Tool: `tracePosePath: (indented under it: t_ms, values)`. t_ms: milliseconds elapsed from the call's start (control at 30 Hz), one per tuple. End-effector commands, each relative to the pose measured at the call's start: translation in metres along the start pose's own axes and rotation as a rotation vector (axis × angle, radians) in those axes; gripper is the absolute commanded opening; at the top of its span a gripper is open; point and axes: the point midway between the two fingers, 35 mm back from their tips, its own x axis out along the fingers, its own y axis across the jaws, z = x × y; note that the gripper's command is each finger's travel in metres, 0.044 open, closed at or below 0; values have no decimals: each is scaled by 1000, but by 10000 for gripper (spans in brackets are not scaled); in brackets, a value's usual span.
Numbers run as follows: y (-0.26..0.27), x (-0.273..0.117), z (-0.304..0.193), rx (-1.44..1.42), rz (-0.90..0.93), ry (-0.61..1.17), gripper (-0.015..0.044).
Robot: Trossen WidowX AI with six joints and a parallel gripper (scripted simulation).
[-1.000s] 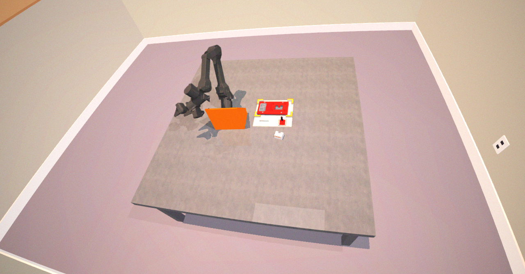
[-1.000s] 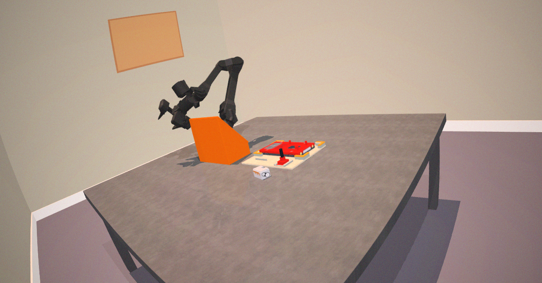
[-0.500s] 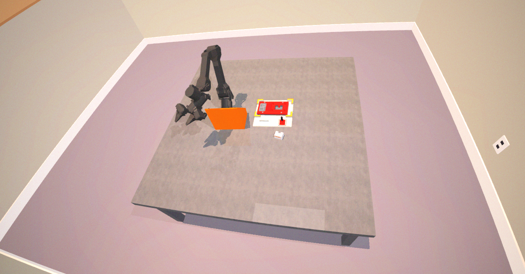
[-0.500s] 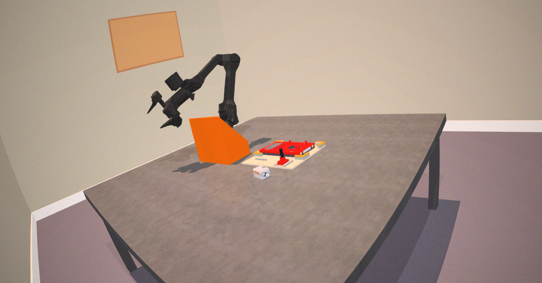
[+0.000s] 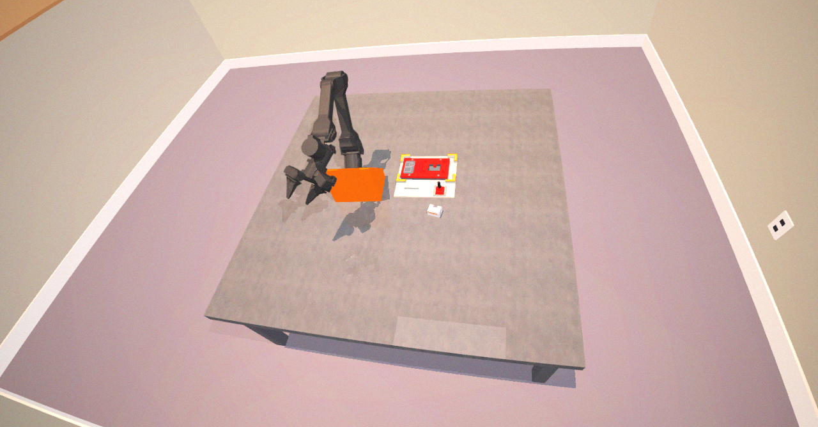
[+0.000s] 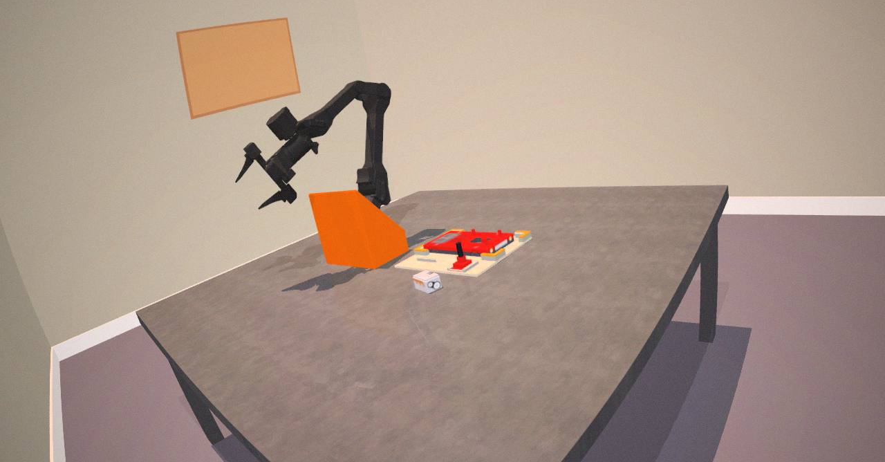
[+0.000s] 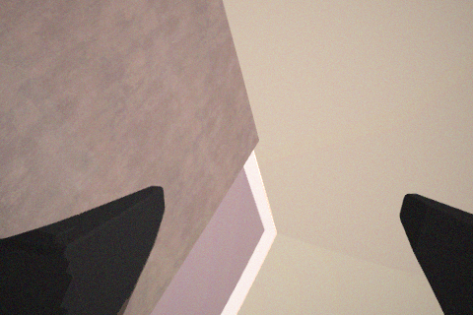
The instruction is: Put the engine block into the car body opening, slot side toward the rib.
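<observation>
The engine block, a small white block (image 5: pixel 434 211) (image 6: pixel 426 282) with orange marks and two round shapes on one end, lies on the table in front of the white base plate. The flat red car body (image 5: pixel 420 173) (image 6: pixel 454 246) lies on that plate, and its opening (image 5: pixel 434 167) shows grey inside, with no block in it. The slot and rib are too small to make out for sure. My gripper (image 5: pixel 298 200) (image 6: pixel 247 194) (image 7: pixel 286 204) is wide open and empty, raised above the table's left part, beyond the orange block and far from the engine block.
A tall orange block (image 5: pixel 359 185) (image 6: pixel 349 230) stands between my gripper and the base plate (image 5: pixel 423 194) (image 6: pixel 411 265). A red piece with an upright black lever (image 5: pixel 439 190) (image 6: pixel 460 263) stands on the plate's front part, near the engine block. Yellow corner pieces surround the car body.
</observation>
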Motion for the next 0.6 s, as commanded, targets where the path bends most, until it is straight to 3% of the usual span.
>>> tracePosePath:
  t_ms: [0, 567]
  values:
    - [-5, -7, 31, 60, 27, -70, 440]
    - [17, -46, 139, 320, 290, -223, 440]
